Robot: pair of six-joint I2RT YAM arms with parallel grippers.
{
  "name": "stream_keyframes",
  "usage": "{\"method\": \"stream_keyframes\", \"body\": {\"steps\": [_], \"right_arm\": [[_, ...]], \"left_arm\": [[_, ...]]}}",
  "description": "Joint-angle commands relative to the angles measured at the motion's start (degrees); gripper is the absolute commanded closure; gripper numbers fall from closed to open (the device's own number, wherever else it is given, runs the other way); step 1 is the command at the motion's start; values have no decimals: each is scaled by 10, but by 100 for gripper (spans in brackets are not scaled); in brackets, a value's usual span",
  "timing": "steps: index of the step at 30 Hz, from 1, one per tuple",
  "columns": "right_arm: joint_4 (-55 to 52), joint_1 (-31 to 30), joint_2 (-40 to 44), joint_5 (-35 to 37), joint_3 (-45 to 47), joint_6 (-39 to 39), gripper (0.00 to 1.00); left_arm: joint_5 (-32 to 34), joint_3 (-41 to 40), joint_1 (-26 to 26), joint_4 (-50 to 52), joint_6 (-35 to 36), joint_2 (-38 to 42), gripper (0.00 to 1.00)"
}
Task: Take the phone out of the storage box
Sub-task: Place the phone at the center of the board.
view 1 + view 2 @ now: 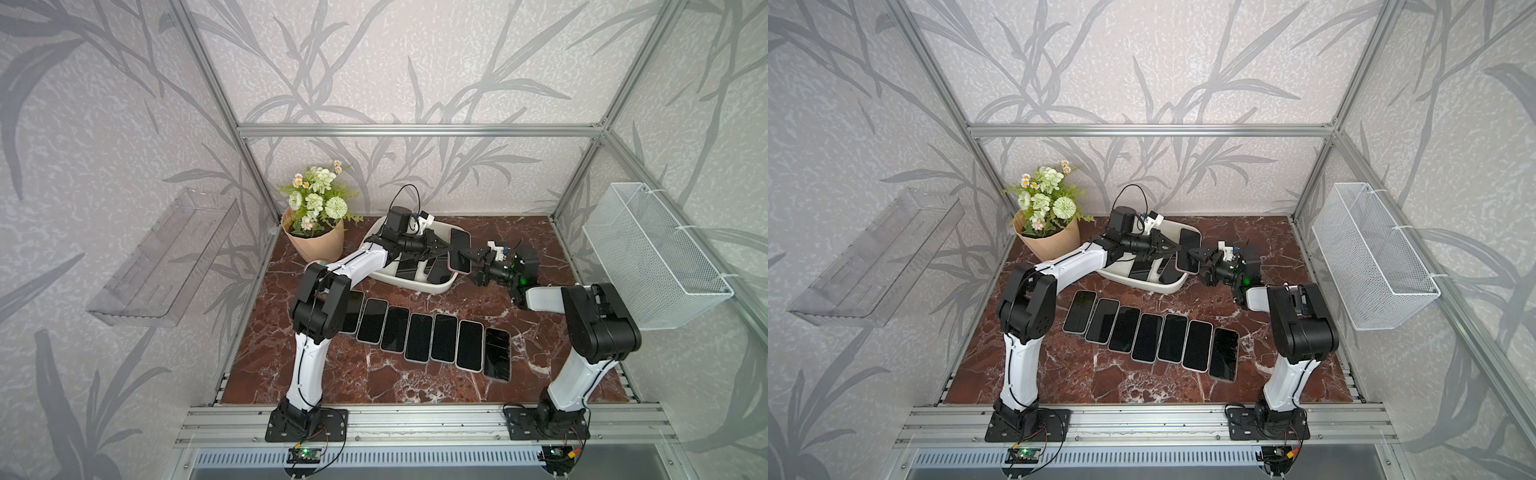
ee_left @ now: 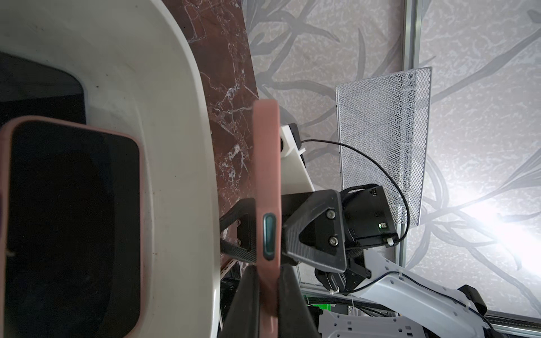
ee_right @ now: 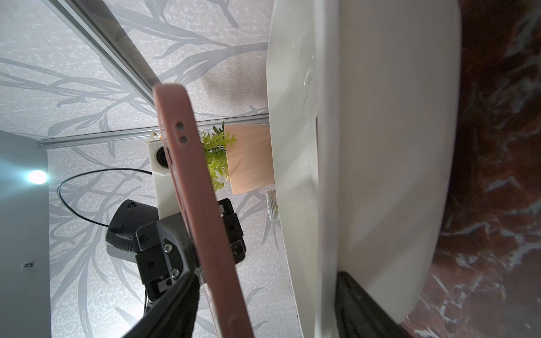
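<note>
Left wrist view gives you the phone (image 2: 266,175) edge on, in its pink case, with your left gripper (image 2: 268,304) clenched on it: one black finger lies against each flat face, with no gap to see. Farther along the same edge your right gripper (image 2: 273,234) straddles the phone, a finger on either side.

From the right wrist view you can see that this gripper has no hold. One finger lies close against the phone, and you cannot tell whether it touches. The other finger stands well apart from the phone. Its jaws are apart, with the phone between them.

In both top views you find the phone lifted out of the storage box (image 1: 440,287), dark screen turned upward. It hangs above the box's right end between the two grippers, the left one reaching in from the left and the right one from the right. Other phones (image 1: 411,268) lie inside the box, partly under your left arm.

Nearer to you, a row of phones (image 1: 419,338), seven of them, lies side by side, screens up, on the marble table (image 1: 374,374), apart from the box. A flower pot (image 1: 318,245) stands just left of the box.
</note>
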State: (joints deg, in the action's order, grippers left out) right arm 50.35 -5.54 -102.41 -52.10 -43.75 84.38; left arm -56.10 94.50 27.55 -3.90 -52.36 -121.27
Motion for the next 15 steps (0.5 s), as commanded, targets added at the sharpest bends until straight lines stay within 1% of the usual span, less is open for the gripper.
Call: {"method": "stream_keyframes", "body": {"steps": [1,4,7,8,10,11,12,13,14,15], "right_arm": [[67,16,66,-24,15,1,27],[38,35,96,-30,40,-15,27],[-8,49,128,-38,58,-43,23],[-44,53,142,-41,59,-63,21],[-170,64,173,-38,60,-127,18],[-245,70,196,-27,60,-171,14],[-373,78,220,2,51,-236,12],[-452,86,238,26,43,-286,12],[-496,92,255,45,36,-331,11],[-517,95,268,63,35,-354,10]], "left_arm": [[-26,34,12,-32,2,5,100],[-25,46,25,-27,4,-10,100],[-26,61,40,-34,-4,-29,100],[-26,67,45,-35,-7,-36,100],[-26,75,53,-44,-16,-46,100],[-25,81,57,-45,-18,-52,100],[-23,88,60,-41,-18,-59,100],[-22,94,62,-37,-17,-66,100],[-22,103,66,-34,-16,-75,100],[-24,111,69,-33,-17,-82,100]]}}
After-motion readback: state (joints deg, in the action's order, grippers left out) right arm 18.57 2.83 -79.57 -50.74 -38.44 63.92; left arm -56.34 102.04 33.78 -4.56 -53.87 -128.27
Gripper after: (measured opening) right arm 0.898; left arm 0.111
